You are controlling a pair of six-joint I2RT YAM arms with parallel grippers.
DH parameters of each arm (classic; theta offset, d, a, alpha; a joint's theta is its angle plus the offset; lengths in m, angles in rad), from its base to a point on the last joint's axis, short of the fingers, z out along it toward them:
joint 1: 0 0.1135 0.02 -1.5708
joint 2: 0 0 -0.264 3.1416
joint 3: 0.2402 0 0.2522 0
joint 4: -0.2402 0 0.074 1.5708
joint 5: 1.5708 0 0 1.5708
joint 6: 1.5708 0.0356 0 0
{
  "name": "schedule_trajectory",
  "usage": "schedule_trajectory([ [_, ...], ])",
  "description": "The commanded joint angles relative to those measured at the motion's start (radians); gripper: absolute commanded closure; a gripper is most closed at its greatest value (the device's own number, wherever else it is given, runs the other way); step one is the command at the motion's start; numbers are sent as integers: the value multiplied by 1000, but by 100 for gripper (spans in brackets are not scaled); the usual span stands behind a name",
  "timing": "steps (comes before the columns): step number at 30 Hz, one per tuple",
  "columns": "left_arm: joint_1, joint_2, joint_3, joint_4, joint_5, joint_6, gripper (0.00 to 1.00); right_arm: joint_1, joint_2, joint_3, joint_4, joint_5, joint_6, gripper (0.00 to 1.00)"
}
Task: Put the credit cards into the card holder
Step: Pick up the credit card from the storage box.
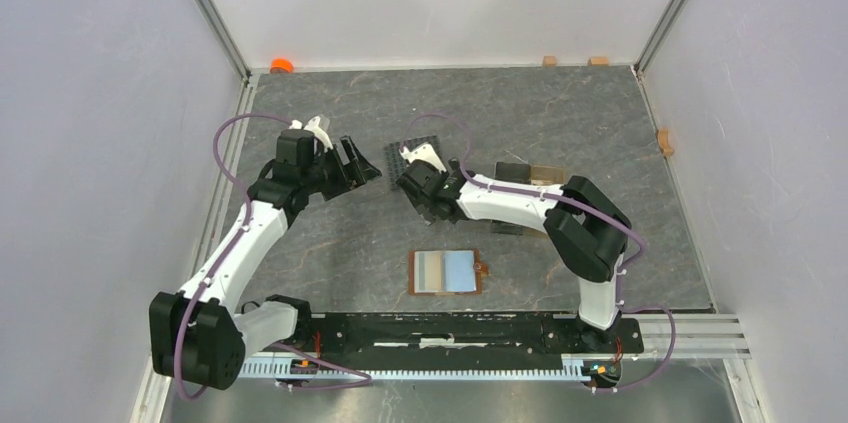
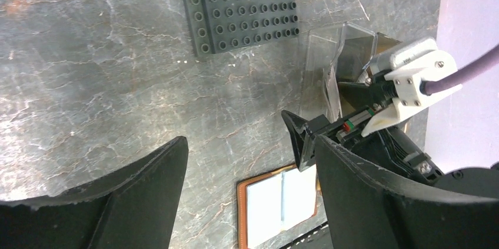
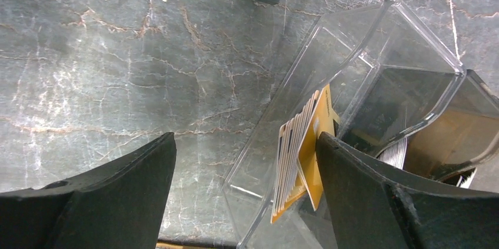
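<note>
Credit cards [image 3: 294, 158] stand on edge in a tight bunch inside the clear stand [image 3: 400, 37], with a yellowish one on the outside. In the right wrist view the bunch sits at about 5 o'clock from the middle. It is low down between the two fingers of the right gripper [image 3: 246, 143], much closer to the finger on the 3 o'clock side. I cannot tell if that finger touches the yellowish card. The long edge of the bunch runs from 1 o'clock to 7 o'clock, so the flat faces look toward 10 and 4 o'clock. The right gripper is spread wide and holds nothing. I think its next move is to slide a little toward 4 o'clock, so the bunch sits in the middle, and to turn a bit so the fingers press on the flat faces. The right arm is the nearer one by far. The left gripper [image 2: 252, 143] is spread wide too and holds nothing. It hangs over the table [image 2: 117, 84], well apart from the stand. From above, the card holder [image 1: 411, 273] lies open and flat at about 6 o'clock from the right gripper, near the arm bases.
</note>
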Motion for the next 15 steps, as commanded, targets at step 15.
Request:
schedule_trajectory([
  [15, 32, -76, -10, -44, -7, 81, 14, 84, 16, 117, -86, 110, 44, 27],
])
